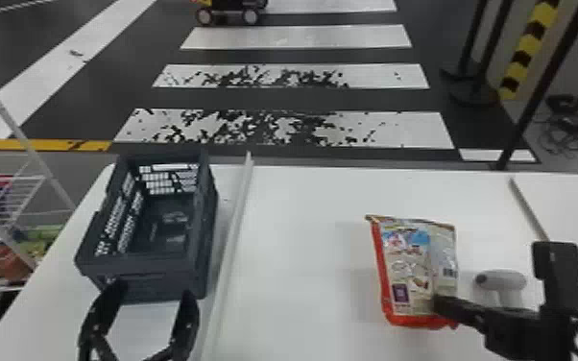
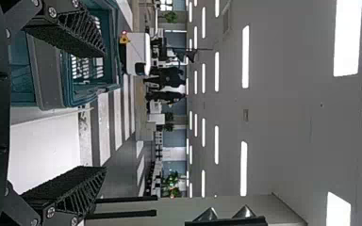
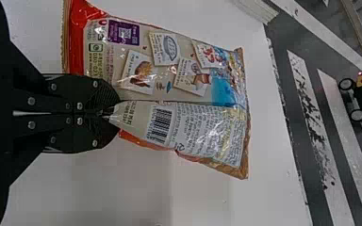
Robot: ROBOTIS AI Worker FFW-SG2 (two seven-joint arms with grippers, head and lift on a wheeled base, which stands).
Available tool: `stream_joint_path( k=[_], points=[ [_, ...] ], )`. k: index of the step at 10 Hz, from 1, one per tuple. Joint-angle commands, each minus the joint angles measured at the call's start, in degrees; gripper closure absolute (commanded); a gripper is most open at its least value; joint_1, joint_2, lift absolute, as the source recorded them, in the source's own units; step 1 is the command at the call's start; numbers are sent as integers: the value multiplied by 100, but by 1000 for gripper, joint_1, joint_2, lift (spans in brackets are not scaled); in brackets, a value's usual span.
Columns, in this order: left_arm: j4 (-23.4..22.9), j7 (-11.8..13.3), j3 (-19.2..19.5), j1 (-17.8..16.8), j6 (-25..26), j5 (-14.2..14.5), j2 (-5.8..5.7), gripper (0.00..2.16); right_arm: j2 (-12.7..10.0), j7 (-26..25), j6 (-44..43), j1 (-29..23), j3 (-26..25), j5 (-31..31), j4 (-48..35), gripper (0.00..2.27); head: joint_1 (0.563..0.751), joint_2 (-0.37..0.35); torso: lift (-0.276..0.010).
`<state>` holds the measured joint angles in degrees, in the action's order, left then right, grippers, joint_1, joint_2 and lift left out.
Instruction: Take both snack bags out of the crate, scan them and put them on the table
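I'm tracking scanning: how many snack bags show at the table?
1: the snack bag, pinched in the right gripper over the table. The crate may hide another behind its near wall.

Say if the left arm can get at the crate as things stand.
Probably yes: the left pincer is open by the near side of the crate, with nothing visible between them. The right pincer is off to the right, holding a snack bag, so it shouldn't interfere.
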<state>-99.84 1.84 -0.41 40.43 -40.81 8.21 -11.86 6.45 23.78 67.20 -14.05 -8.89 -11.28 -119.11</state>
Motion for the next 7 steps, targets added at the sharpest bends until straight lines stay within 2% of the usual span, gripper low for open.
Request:
stream_joint_path(
  k=[1, 4, 7],
  points=[
    [-27, 0, 6, 0, 16, -3, 0, 151, -3, -58, 26, 43, -254, -137, -77, 2260, 695, 79, -94],
    [-35, 0, 6, 18, 16, -3, -18, 151, 146, -146, 325, 368, -1194, -629, -69, 2260, 695, 14, -94],
    [-79, 9, 6, 35, 16, -3, -18, 154, 199, -374, 342, 632, -2109, -1078, 81, 2260, 695, -95, -94]
  ],
)
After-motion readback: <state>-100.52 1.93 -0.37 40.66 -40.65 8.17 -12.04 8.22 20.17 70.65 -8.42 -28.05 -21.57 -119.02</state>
